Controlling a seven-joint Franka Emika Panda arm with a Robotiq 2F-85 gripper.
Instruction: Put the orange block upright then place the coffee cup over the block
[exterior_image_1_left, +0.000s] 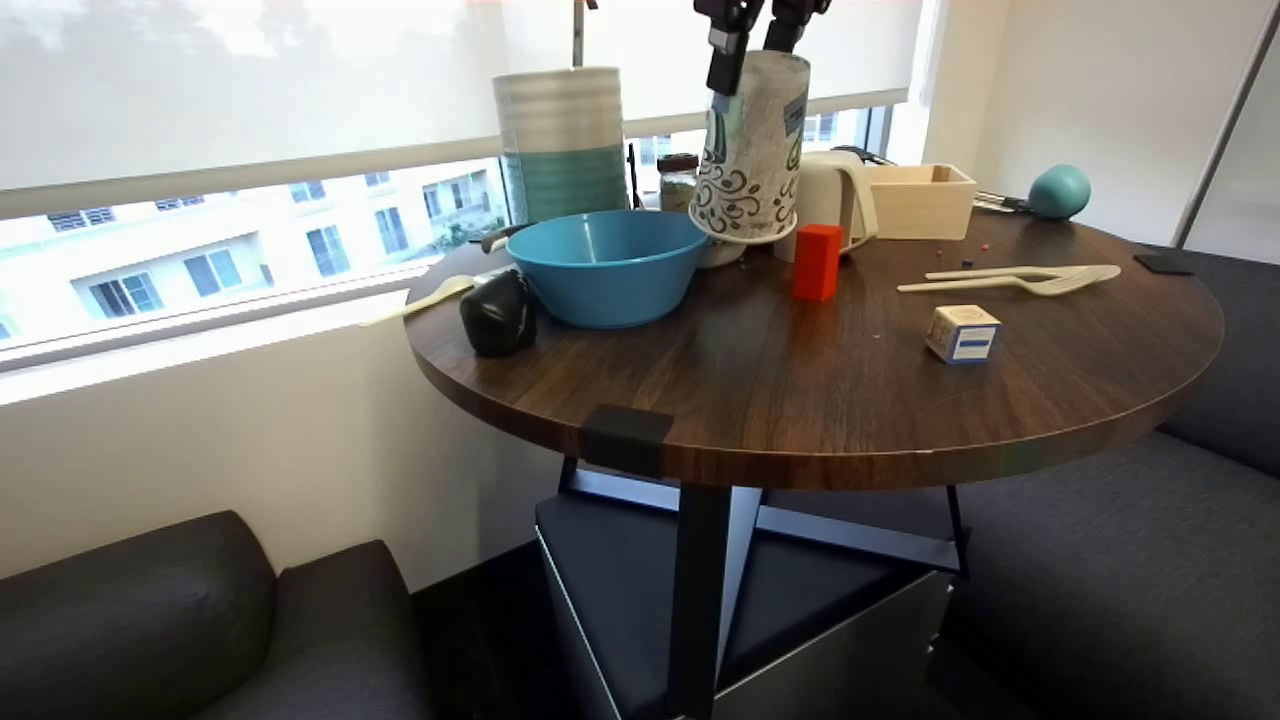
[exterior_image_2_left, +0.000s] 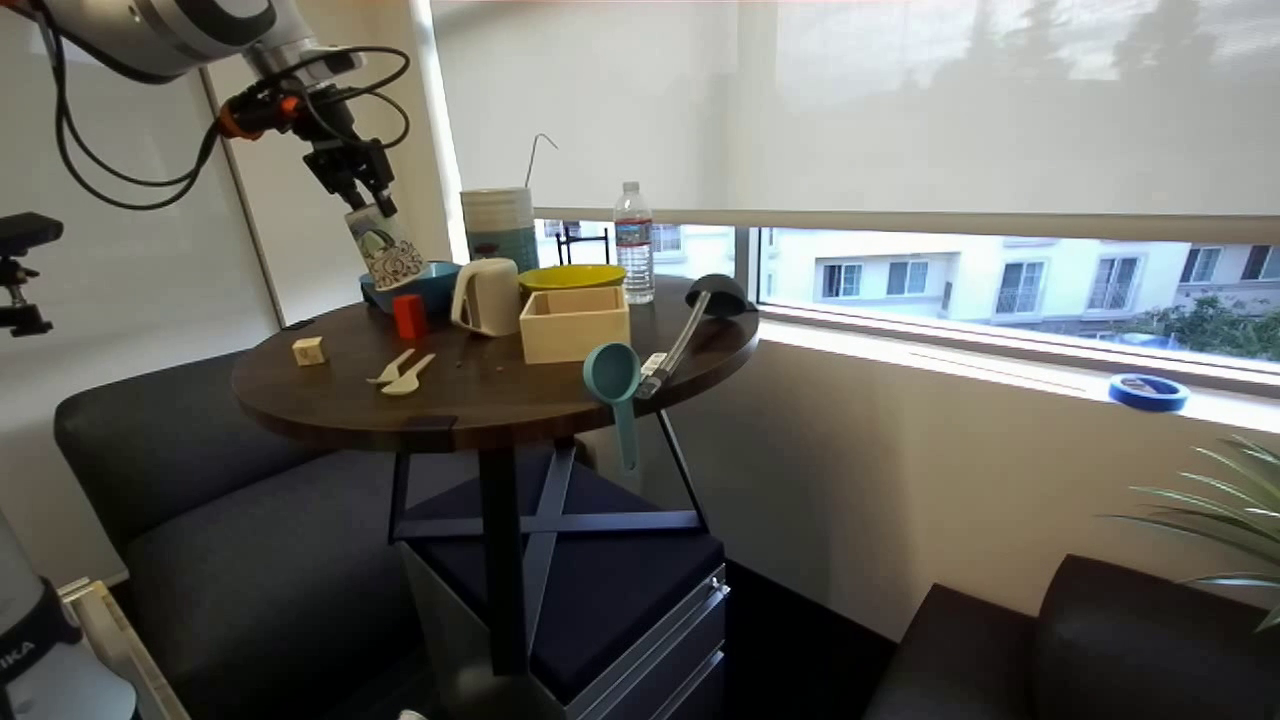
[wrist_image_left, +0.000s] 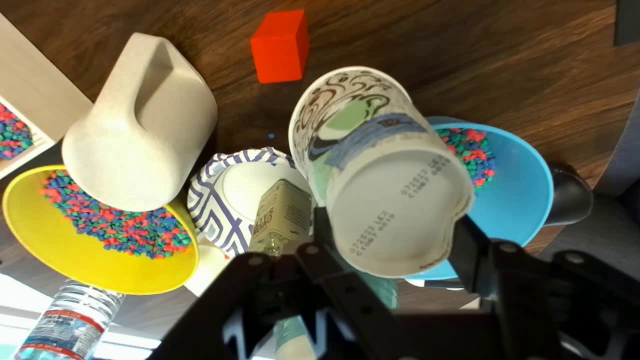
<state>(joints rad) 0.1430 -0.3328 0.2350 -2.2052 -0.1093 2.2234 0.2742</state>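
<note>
The orange block (exterior_image_1_left: 817, 262) stands upright on the round table; it also shows upright in an exterior view (exterior_image_2_left: 409, 316) and from above in the wrist view (wrist_image_left: 280, 47). My gripper (wrist_image_left: 395, 235) is shut on the coffee cup (wrist_image_left: 385, 150), its fingers near the cup's base, which is dented on one side. The cup (exterior_image_1_left: 750, 150) is upside down, rim low and base up, tilted, and held in the air. Its rim is close beside the block, toward the blue bowl, not over it. The same hold shows in an exterior view, with the gripper (exterior_image_2_left: 370, 203) above the cup (exterior_image_2_left: 385, 250).
A blue bowl (exterior_image_1_left: 605, 275) and a white pitcher (wrist_image_left: 145, 125) stand near the block. A wooden box (exterior_image_2_left: 575, 325), a yellow bowl (wrist_image_left: 100, 265), a spice jar (wrist_image_left: 282, 217) and a water bottle (exterior_image_2_left: 634, 245) stand around. A pale cube (exterior_image_1_left: 962, 333) and plastic cutlery (exterior_image_1_left: 1030, 278) lie nearby.
</note>
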